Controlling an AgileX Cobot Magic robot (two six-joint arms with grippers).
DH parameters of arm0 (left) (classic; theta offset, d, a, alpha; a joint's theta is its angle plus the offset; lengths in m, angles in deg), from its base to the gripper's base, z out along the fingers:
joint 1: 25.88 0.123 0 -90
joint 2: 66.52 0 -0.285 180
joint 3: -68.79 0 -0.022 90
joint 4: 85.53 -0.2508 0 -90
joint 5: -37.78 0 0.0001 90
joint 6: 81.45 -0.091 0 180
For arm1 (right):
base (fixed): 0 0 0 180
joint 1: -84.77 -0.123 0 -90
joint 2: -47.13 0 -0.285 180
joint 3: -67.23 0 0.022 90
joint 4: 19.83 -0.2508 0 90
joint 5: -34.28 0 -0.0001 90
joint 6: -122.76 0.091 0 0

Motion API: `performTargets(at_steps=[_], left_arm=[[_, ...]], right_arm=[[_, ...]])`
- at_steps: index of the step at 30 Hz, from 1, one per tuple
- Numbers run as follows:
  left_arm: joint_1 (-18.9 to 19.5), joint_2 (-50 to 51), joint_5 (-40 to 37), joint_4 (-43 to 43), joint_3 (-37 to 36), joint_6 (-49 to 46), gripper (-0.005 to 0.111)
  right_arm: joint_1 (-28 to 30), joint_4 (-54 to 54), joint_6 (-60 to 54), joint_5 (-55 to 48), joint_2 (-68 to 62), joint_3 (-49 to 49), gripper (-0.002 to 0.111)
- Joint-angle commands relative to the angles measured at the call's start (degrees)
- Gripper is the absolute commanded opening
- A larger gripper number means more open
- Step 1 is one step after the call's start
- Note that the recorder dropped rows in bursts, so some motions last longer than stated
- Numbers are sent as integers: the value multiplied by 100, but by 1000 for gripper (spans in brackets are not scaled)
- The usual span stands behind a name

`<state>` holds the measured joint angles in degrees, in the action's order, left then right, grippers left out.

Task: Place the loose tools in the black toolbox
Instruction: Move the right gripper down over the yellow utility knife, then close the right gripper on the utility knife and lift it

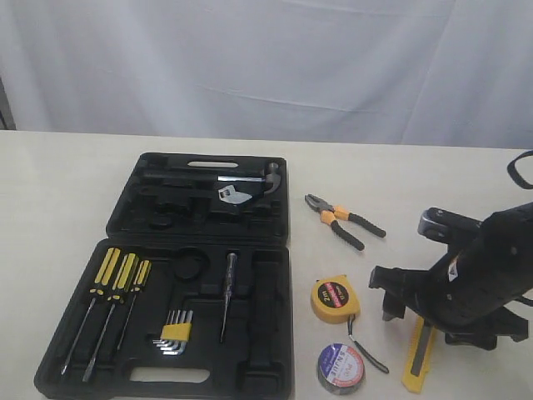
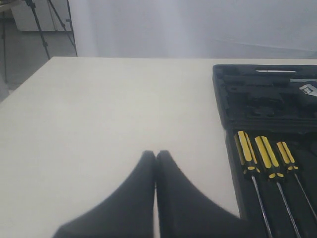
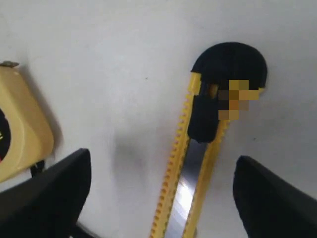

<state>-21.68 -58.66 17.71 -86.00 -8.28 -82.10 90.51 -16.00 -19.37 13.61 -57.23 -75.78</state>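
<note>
The black toolbox [image 1: 268,317] lies open on the table's left half, and its edge also shows in the left wrist view [image 2: 262,99]. To its right lie the pliers [image 1: 343,220], the yellow tape measure [image 1: 334,299], the dark tape roll [image 1: 341,367] and the yellow-black utility knife [image 1: 416,367]. My right gripper [image 3: 163,163] hangs open just above the utility knife [image 3: 190,183], one finger on each side and touching nothing; the tape measure [image 3: 20,129] is beside it. My left gripper [image 2: 156,153] is shut and empty over bare table beside the toolbox; the exterior view does not show it.
Inside the toolbox sit three yellow-black screwdrivers [image 1: 117,275], clipped hex keys [image 1: 175,332], a thin tester screwdriver [image 1: 228,292] and a hammer [image 1: 250,179]. The right arm [image 1: 475,275] looms over the table's right side. A white curtain hangs behind the table.
</note>
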Motion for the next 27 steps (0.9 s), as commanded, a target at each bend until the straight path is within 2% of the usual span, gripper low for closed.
performTargets(at_steps=[1, 6, 13, 25, 26, 27], left_arm=[[-27, -7, 45, 47, -15, 24, 0], [-27, -7, 45, 47, -15, 24, 0], [-27, -7, 45, 47, -15, 24, 0], [-27, -7, 45, 47, -15, 24, 0], [-27, -7, 45, 47, -15, 24, 0], [-27, -7, 45, 47, -15, 24, 0]], right_arm=[[2, 71, 129, 136, -181, 23, 75], [2, 71, 127, 175, -248, 23, 72], [2, 71, 127, 191, -248, 23, 53], [2, 555, 127, -326, -248, 23, 51], [2, 555, 127, -370, -248, 23, 48], [2, 595, 127, -465, -248, 23, 39]])
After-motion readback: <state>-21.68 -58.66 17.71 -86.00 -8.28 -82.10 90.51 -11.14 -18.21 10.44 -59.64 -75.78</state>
